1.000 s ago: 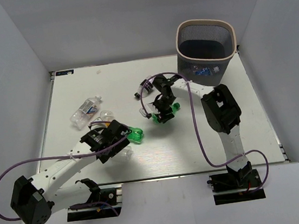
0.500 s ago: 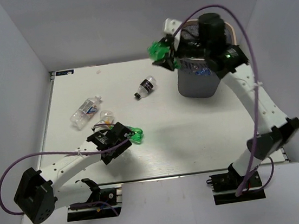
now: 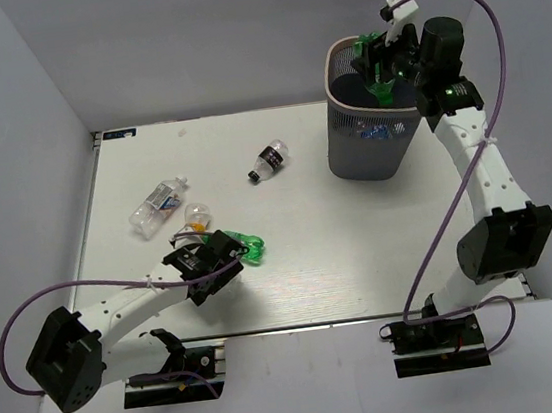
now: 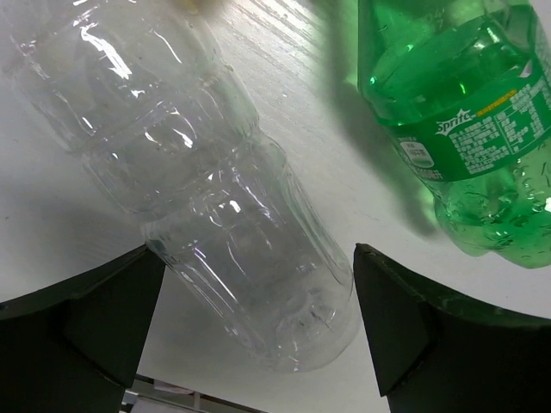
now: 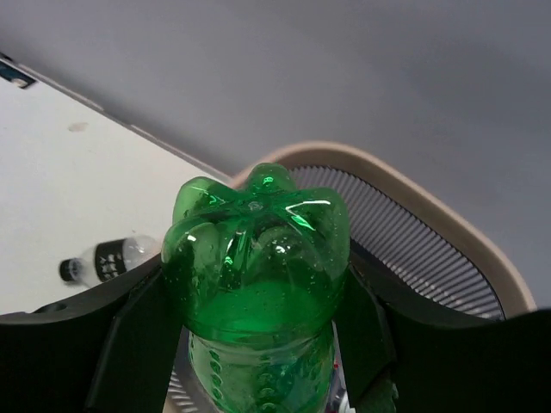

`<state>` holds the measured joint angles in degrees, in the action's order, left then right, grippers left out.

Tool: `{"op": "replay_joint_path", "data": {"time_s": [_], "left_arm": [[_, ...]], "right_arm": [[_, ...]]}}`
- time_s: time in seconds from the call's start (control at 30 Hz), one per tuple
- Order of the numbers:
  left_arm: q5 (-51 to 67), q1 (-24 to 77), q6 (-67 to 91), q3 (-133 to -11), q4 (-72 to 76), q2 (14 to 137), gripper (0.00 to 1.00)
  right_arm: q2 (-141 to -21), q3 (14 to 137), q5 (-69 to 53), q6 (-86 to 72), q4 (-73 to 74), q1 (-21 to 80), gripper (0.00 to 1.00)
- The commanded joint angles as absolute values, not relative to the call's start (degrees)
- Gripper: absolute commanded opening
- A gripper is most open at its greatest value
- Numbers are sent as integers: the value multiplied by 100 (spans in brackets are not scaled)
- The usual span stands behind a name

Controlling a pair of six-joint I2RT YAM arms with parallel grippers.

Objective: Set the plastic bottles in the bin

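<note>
- Bin, dark grey mesh wastebasket with beige rim: upright at the far right of the white table. Small items show faintly through its mesh.
- Right end effector: fingers clamped on a green plastic bottle held over the bin mouth. The bottle's lobed base points up, and its long axis runs down across the fingers.
- Left end effector: fingers apart, straddling a clear ribbed plastic bottle. That bottle lies on its side at the near left of the table, base end between the fingers.
- Second green bottle, labelled: on its side just beside the clear one, long axis roughly parallel to it.
- Dark-labelled bottle with black cap: on its side mid-table, left of the bin, cap towards the near left.
- Clear blue-labelled bottle: on its side at far left, long axis diagonal, neck towards the far right.
</note>
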<state>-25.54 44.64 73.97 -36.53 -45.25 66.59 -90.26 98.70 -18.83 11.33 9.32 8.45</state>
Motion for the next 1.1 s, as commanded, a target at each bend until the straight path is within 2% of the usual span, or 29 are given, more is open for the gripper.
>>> {"op": "replay_joint_path", "data": {"time_s": [0.0,0.03,0.07,0.1,0.33,0.37,0.57,0.6,0.63,0.7,0.73,0.83,0.87,0.9,0.93,0.97,1.0,1.07], "left_arm": [[-2918,4482,7875,-3656,-4403,6478,100],[-2970,4482,7875,-3656,-4403,6478,100],[-2971,4482,7875,-3604,-4403,6478,100],[-2971,4482,7875,-3604,-4403,6478,100],[-3137,4482,7813,-3314,-4044,6425,100],[-3138,4482,7813,-3313,-3991,6494,100],[-3032,4482,7761,-3401,-3920,7338,100],[-2971,4482,7761,-3462,-3850,7417,98],[-2971,4482,7639,-3463,-3789,7479,87],[-2971,4482,7585,-3516,-3736,7541,72],[-2918,4482,7533,-3594,-3735,7541,57],[-2787,4535,7532,-3858,-4199,7235,32],[-2647,4587,7480,-3989,-4332,7051,19],[-2585,4640,7479,-3990,-4455,6562,12],[-2532,4641,7479,-4077,-4717,6261,5],[-2531,4702,7479,-4191,-4859,5936,0],[-2531,4702,7479,-4279,-4991,5637,0],[-2768,4755,7479,-4725,-5430,4959,0]], "right_arm": [[-9272,10002,-1871,914,659,520,34],[-9342,10063,-2003,949,842,466,47],[-9569,10359,-2100,993,966,440,65],[-9632,10432,-2362,1115,1071,379,90],[-8966,10003,-3198,1046,730,211,90],[-8887,9950,-3695,1002,747,167,90],[-7526,8230,-4892,835,519,79,90],[-7428,7939,-5009,818,553,62,90],[-7157,7684,-5175,826,589,79,90],[-7023,7489,-5483,913,790,79,90],[-6857,7288,-5650,984,948,79,88],[-6672,7059,-6290,1483,1589,62,68],[-6601,6997,-6589,1920,1808,44,49],[-6566,6953,-6740,2534,2707,61,37],[-6548,6891,-6985,3175,3029,62,25],[-6548,6856,-7118,3504,3363,62,7],[-6530,6760,-7145,4185,4289,70,0],[-6469,6322,-7093,4789,4630,62,0]]}}
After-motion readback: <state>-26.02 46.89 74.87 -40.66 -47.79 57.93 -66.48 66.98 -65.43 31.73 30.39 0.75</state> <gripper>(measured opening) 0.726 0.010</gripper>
